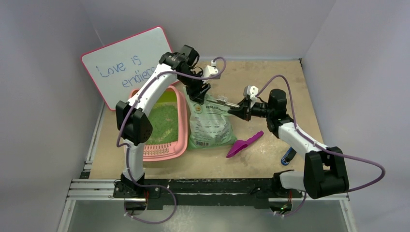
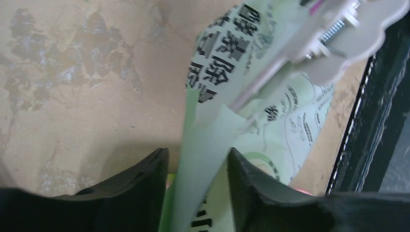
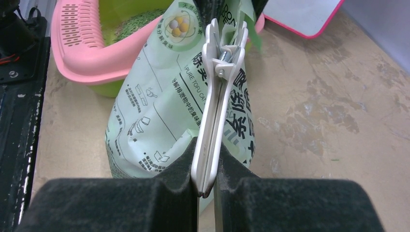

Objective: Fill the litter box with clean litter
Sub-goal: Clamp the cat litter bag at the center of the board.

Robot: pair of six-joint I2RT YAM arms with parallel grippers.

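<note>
- Litter box [image 1: 159, 151]: at the left of the worktop [image 1: 270, 87]. A layer of clean litter [image 1: 163, 123] covers its floor, and green inner wall shows above it, so it looks only partly filled.
- Litter bag [image 1: 210, 125]: upright just beside the litter box, its top closed by a white clip [image 3: 217, 96], so nothing can be poured yet.
- Right gripper [image 3: 207, 188]: closed narrow on the clip's handle end.
- Left gripper [image 2: 197, 154]: fingers flank the bag's top flap. They do not pinch it yet.
- Purple scoop [image 1: 244, 144]: lying free on the worktop.
- Left to do: unclip, open, add litter.
</note>
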